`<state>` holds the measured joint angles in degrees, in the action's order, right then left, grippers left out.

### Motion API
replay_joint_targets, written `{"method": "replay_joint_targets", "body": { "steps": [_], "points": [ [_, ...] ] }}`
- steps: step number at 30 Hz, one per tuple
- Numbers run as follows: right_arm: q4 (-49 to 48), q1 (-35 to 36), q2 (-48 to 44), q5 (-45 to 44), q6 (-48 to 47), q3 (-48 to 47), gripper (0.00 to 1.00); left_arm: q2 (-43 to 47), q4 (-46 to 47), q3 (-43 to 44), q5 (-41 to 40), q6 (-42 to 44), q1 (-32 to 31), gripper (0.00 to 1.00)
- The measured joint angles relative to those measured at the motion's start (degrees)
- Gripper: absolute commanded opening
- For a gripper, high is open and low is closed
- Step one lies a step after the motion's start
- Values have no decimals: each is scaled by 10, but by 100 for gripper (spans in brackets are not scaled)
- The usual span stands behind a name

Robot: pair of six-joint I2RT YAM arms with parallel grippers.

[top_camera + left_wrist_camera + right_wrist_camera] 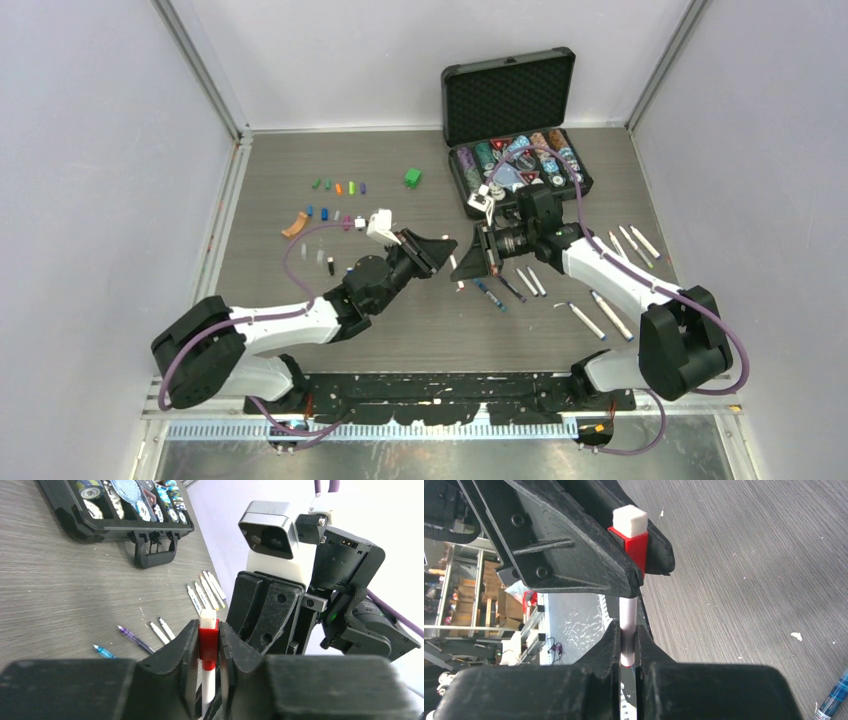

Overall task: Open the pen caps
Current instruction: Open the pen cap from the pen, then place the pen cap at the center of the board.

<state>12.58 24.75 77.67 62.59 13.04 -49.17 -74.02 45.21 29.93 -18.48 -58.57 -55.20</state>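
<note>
The left claw (pixel 208 647) is clamped on the red cap (pixel 208 639) of a pen, and a white square end pokes out past its fingers. The right claw (pixel 626 642) is pinched tight on the white barrel (pixel 626 615) of the same pen, just beside the left claw, above the middle of the table (pixel 400 335). At the far right a black case (pixel 457 180) stands with its lid up, its tray filled with coloured chips (pixel 520 160). Loose caps (pixel 338 187) lie in rows at the far left. Other pens (pixel 600 312) lie on the right.
</note>
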Motion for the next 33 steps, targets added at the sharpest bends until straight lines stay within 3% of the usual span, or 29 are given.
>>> {"method": "replay_joint_targets", "body": {
  "steps": [3,9,14,18,23,29,33],
  "points": [
    [1,0,0,-2,-7,0,0,-5,6,4,12,-2,5,0],
    [36,6,0,-33,-51,-14,0,-7,-5,7,31,-5,19,0],
    [32,26,1,-88,-89,-39,0,28,-101,44,49,22,51,0],
    [-13,29,15,-122,-106,-69,0,33,-166,96,100,31,124,0],
    [93,38,28,-89,-128,-38,0,39,-145,175,20,48,270,0],
    [154,39,46,-77,-145,-33,0,71,-134,168,54,66,306,0],
    [219,20,34,-111,-210,-53,0,139,-301,153,107,91,325,0]
  ]
}}
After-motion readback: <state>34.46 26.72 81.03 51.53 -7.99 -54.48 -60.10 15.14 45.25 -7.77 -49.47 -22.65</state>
